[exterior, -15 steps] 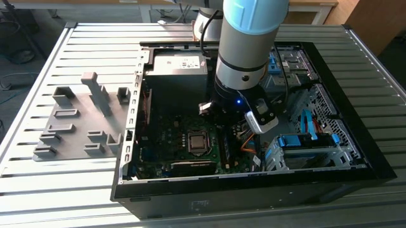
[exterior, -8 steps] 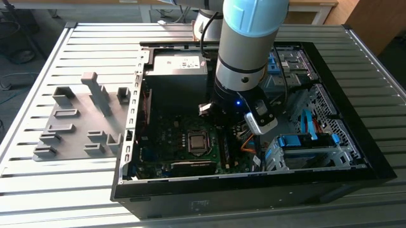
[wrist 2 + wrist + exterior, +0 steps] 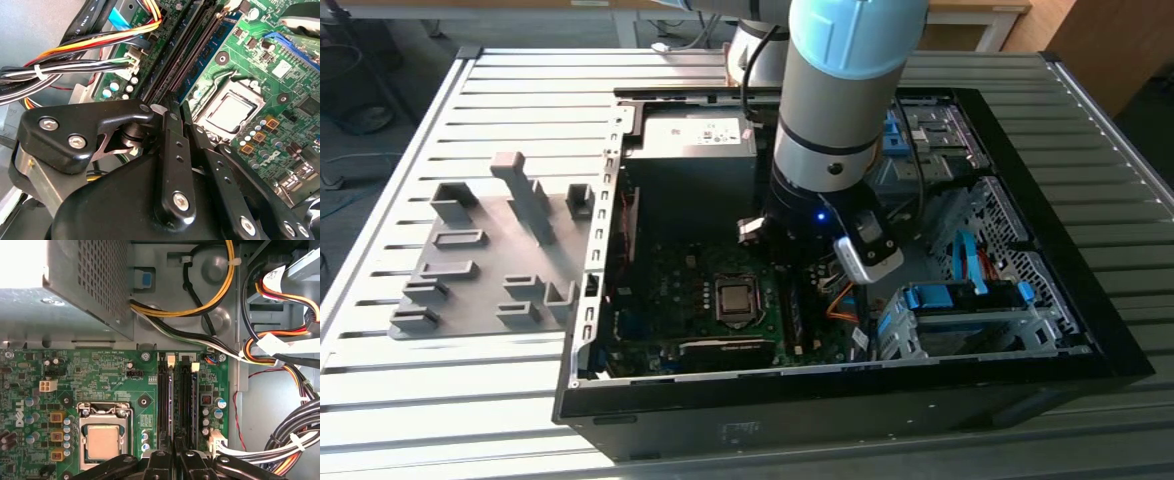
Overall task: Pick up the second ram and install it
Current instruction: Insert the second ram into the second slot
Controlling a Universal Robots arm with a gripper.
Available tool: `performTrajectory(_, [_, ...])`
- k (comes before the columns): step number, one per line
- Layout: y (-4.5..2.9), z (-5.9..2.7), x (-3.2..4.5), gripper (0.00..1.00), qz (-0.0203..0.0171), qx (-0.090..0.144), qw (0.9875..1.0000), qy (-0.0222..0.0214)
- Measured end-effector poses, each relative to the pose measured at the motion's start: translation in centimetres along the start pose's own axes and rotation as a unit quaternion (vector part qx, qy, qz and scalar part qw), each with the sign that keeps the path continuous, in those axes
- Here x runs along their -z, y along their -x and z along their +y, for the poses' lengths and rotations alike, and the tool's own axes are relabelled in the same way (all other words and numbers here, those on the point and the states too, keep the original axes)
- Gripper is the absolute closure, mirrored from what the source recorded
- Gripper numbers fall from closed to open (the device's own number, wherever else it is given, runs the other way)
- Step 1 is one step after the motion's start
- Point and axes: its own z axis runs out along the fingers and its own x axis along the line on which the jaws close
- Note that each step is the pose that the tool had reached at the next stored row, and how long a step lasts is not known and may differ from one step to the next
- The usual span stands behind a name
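Observation:
The second ram (image 3: pixel 215 45) is a thin blue-green board standing on edge along the dark memory slots (image 3: pixel 186 400), just beside the CPU socket (image 3: pixel 102 440). In the first wrist view the ram (image 3: pixel 172 400) shows as a narrow blue strip running away from my fingertips. My gripper (image 3: pixel 177 107) is low over the motherboard, its two black fingers pressed together on the near end of the board. The first wrist view has the gripper (image 3: pixel 174 442) lined up with the slots. In the exterior view the arm (image 3: pixel 827 200) reaches down into the open case, on the exterior view's right of the CPU socket (image 3: pixel 736 298).
Bundles of orange, yellow and black cables (image 3: pixel 280 355) run close beside the slots. The metal power supply box (image 3: pixel 65 295) sits past the motherboard. Blue drive-bay clips (image 3: pixel 947 295) stand inside the case, and a grey fixture (image 3: pixel 487 260) with upright blocks lies on the slatted table.

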Motion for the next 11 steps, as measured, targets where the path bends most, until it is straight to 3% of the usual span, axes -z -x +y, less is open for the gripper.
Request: performTrajectory(11, [0.00,0.00,-0.30,0.86,0.0017,0.000,1.0000,0.0010])
